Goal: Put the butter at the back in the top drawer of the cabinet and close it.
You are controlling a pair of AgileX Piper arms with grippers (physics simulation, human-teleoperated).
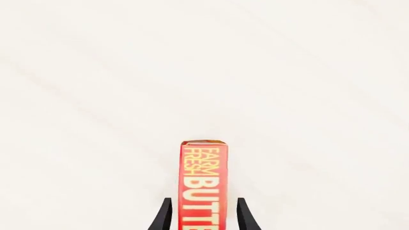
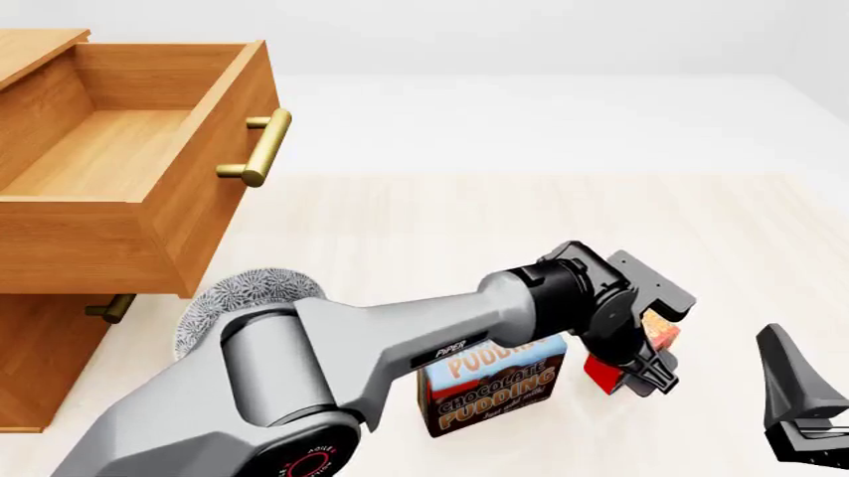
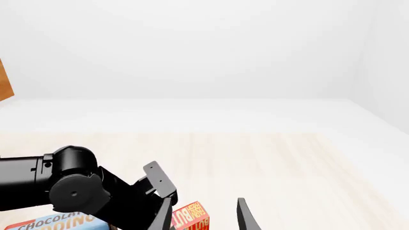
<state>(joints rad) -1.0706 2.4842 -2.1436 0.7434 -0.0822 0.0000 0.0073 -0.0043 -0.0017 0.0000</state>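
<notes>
Between the fingers of the left gripper (image 1: 202, 218) stands the butter (image 1: 204, 184), its red face with the "FARM FRESH" lettering running straight out ahead of the claw. In the left wrist view a black finger sits close on each side of the box; whether the pads already press on it I cannot tell, though the gap looks nearly gone. In the front view the same claw points down at the red box (image 2: 603, 373), which sits just beside the chocolate pudding box (image 2: 494, 390), on the side away from the cabinet.

The top drawer (image 2: 126, 214) is already pulled out and bare inside, its brass handle (image 2: 261, 147) facing the table, well off to the left and higher than the claw. Below it shows the cabinet (image 2: 40, 358), with a grey bowl (image 2: 246, 298) near its foot.

The right gripper (image 2: 802, 402) idles with its fingers apart, holding nothing, just to the right of the butter.

So the opening looks done and the pick is under way. Left, by my judgement: a firm hold, the lift, the carry to the drawer, the release, and the push shut.
</notes>
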